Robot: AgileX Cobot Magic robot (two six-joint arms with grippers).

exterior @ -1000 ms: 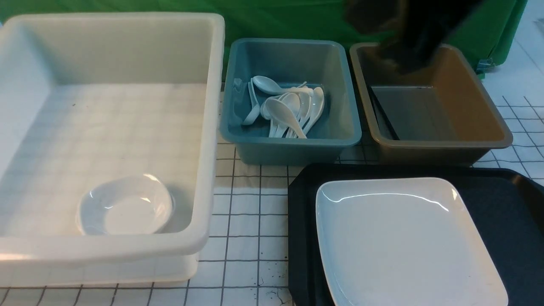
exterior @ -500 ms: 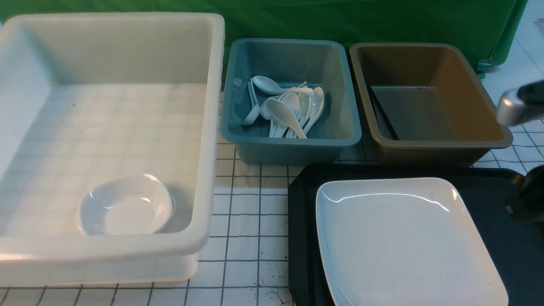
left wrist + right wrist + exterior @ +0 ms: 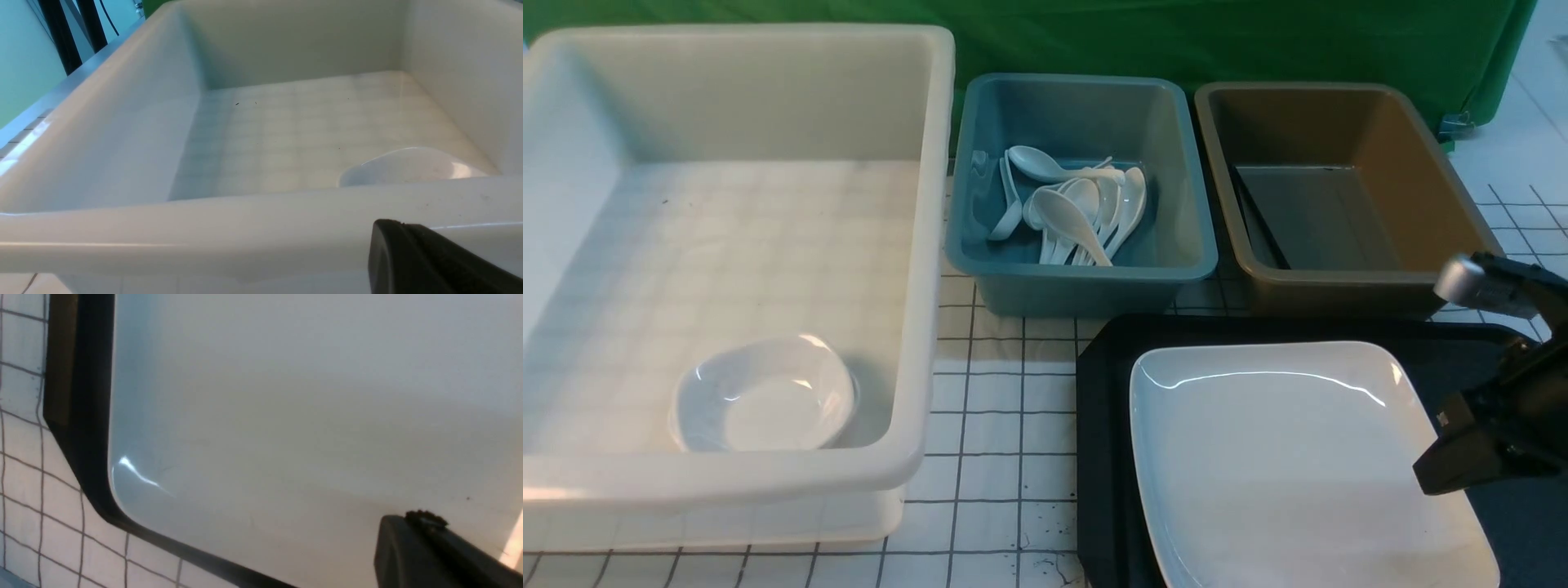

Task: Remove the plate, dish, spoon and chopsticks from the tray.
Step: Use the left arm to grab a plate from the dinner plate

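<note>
At the lower right of the front view, the large white square plate (image 3: 1298, 457) sits on the black tray (image 3: 1103, 425), filling most of it, with a dark band of tray showing along its left and far edges. The right gripper (image 3: 1433, 474) reaches in from the right edge of the frame, its black tip over the plate's right rim. Its jaws are closed and carry nothing, and whether the tip touches the plate cannot be told. The right wrist view shows that same gripper (image 3: 429, 555) above the glossy plate (image 3: 286, 416), with the tray's cut corner (image 3: 77, 457) and the grid-lined tablecloth (image 3: 24, 477) beyond it.

Across the left half of the frame stands a deep white bin (image 3: 915, 245), with one small white dish (image 3: 764, 396) near its front right corner. At upper centre, a blue bin (image 3: 1086, 282) holds a heap of white soup spoons (image 3: 1078, 204). To its right, a brown bin (image 3: 1339, 282) has thin black chopsticks (image 3: 1262, 224) lying along its left inner wall.

The left gripper (image 3: 425, 257) appears only in the left wrist view, closed and empty-handed, just outside the white bin's near rim (image 3: 204, 228), with the small dish (image 3: 408, 167) visible past it.
</note>
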